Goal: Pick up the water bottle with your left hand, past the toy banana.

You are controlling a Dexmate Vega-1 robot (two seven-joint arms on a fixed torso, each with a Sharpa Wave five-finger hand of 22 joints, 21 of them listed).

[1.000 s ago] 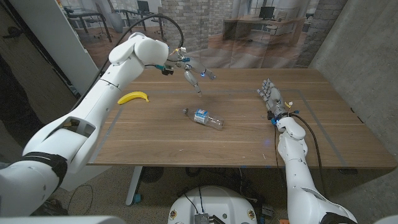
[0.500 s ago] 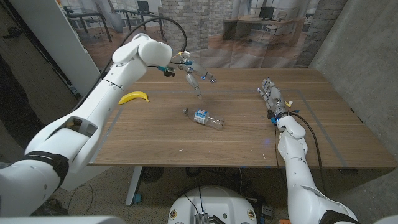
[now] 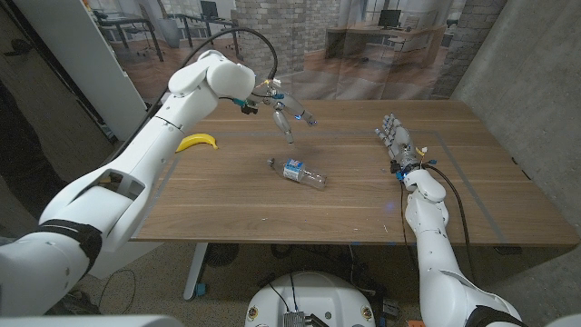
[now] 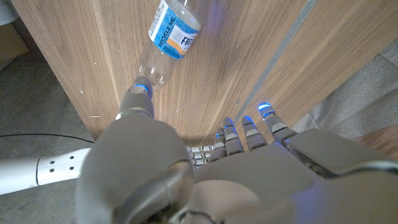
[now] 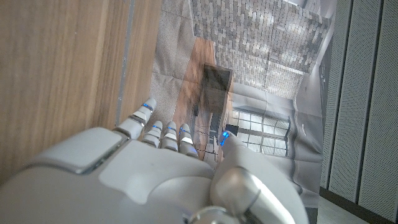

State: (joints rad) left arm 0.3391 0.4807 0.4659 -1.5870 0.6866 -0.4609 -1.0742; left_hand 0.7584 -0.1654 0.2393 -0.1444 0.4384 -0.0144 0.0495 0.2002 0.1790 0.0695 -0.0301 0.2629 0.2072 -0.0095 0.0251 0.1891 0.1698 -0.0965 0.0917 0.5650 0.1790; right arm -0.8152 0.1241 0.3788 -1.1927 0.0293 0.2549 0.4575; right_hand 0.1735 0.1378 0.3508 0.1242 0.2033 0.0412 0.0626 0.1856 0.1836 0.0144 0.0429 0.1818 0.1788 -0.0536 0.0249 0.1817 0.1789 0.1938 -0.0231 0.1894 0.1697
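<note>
Landmark: the water bottle (image 3: 299,173), lying on its side near the middle of the wooden table (image 3: 472,195), clear with a blue-and-white label, cap end toward the robot's left.
Left hand: the left hand (image 3: 283,112) hangs in the air above the table, beyond the bottle on its far side. Fingers are spread and extended; nothing is between them. In the left wrist view the left hand (image 4: 205,174) looks down on the bottle (image 4: 166,38), with open fingertips short of it.
Change over the last second: the left hand has barely moved, fingers as spread as before. The bottle has not moved.
Toy banana: the banana (image 3: 196,142) lies to the robot's left of the bottle, well apart from it; the left arm passes above it.
Right hand: the right hand (image 3: 397,143) stands at the table, well to the robot's right of the bottle, fingers straight and holding nothing.
Assessment: the reach has cleared the banana; the grasp is not begun. The hand must next descend toward the bottle.
</note>
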